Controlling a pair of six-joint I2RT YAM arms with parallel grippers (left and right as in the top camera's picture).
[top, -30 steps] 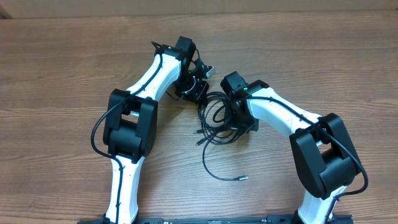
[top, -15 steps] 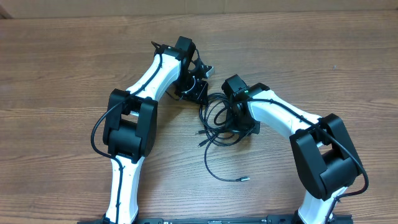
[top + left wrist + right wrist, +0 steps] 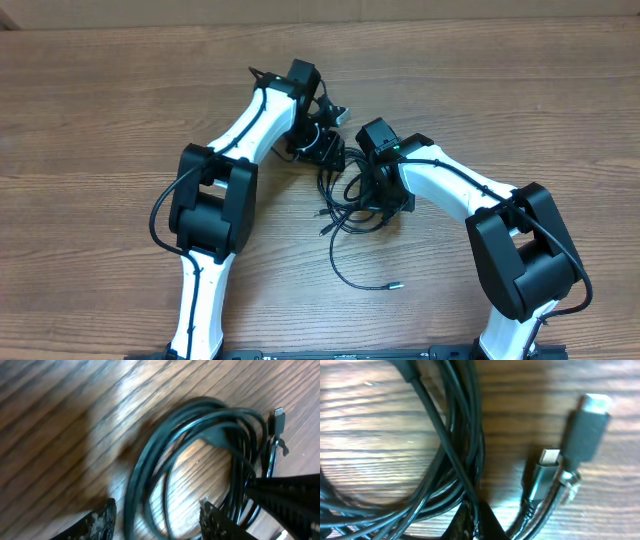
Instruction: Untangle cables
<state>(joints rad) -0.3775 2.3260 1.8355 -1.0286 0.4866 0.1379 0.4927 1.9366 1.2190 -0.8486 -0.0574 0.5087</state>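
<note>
Tangled cables (image 3: 358, 205) lie on the table (image 3: 100, 120) between both arms. Right gripper (image 3: 472, 521) closed, apparently pinning strands as an anchor. Left gripper (image 3: 160, 520) jaws apart, straddling the coil — likely placed to draw a loop free.

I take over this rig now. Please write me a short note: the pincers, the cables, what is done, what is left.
Left pincer: open; strands run between its fingers, nothing gripped.
Right pincer: shut, apparently pinching a strand of the cables.
Position: one tangled bundle between the two pincers; one loose end trails out toward the robot's side.
Done: no cable separated yet.
Left: pull each cable free and lay them apart.
</note>
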